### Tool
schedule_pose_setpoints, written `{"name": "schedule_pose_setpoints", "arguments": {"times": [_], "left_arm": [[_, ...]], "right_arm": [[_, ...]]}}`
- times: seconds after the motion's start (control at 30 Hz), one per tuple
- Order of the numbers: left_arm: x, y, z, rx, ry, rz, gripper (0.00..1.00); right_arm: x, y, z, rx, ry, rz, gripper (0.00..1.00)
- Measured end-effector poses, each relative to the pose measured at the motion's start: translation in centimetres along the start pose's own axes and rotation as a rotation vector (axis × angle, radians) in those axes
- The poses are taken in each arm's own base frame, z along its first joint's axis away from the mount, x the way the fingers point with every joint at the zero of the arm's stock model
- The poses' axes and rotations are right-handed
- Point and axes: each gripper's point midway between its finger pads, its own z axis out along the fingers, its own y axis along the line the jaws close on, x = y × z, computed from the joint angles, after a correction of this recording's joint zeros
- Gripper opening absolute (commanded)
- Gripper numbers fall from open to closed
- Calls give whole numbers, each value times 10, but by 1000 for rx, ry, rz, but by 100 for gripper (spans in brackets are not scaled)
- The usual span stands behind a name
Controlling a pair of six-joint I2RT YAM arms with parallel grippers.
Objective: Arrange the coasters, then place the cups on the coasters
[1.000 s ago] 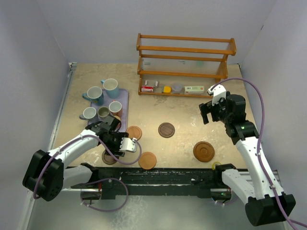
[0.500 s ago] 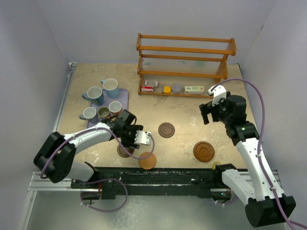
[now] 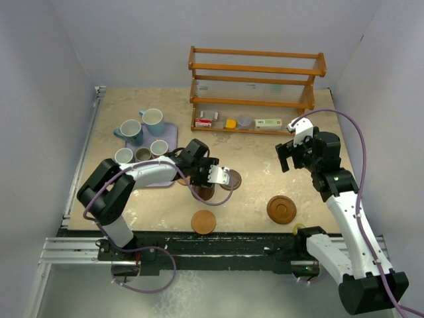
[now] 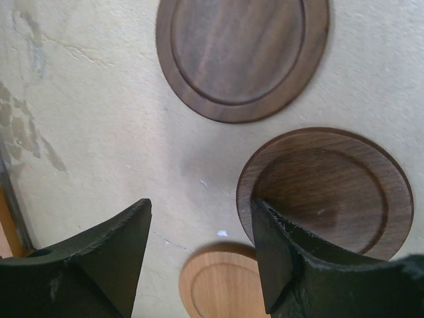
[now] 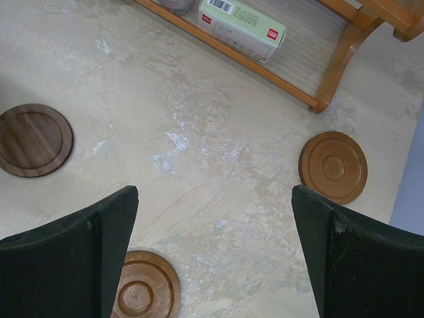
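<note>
The wooden rack [image 3: 257,89] at the desk's [image 3: 252,146] far edge holds small boxes [image 3: 268,123] on its lowest shelf; the lavender tray [image 3: 171,134] at left carries five visible cups [image 3: 130,130]. Coasters [image 3: 281,209] lie scattered on the desk, the half-spread left pincer [image 4: 200,202] setting one finger at a dark coaster [image 4: 331,189] rim and gripping nothing, while the right pincer [image 5: 213,192] hangs wide, empty.

Open tabletop [image 3: 258,159] between coasters [image 3: 281,209]; rack [image 3: 252,102] blocks rear.

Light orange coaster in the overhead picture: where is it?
In the top view the light orange coaster lies left of centre by the table's near edge, just in front of a dark coaster and left of the ringed coaster.
</note>
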Motion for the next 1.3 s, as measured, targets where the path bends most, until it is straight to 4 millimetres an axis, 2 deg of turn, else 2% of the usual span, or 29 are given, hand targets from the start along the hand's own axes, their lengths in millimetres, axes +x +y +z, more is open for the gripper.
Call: {"name": "schedule_pose_setpoints", "arguments": {"times": [0.1,0.2,0.37,0.5,0.63,0.87,1.17,1.3], "left_arm": [[-4,7,3,-5,-5,-15,63],[-3,0,1,20,2,-35,65],[0,3,-21,18,-8,-84,65],[19,22,-43,-45,2,-147,65],[46,31,-49,-73,52,-199,65],[72,24,-29,-18,136,-216,65],[67,53,-13,-66,125,-224,63],[54,70,1,-83,104,-226,63]], "right_arm": [[0,0,0,0,0,-3,100],[1,-1,0,2,2,-6,100],[3,-1,3,3,15,-9,100],[5,-1,5,2,27,-12,100],[7,-3,7,7,38,-15,100],[11,-3,10,8,55,-13,100],[11,-3,10,8,56,-14,100],[12,-3,11,8,60,-13,100]]}}
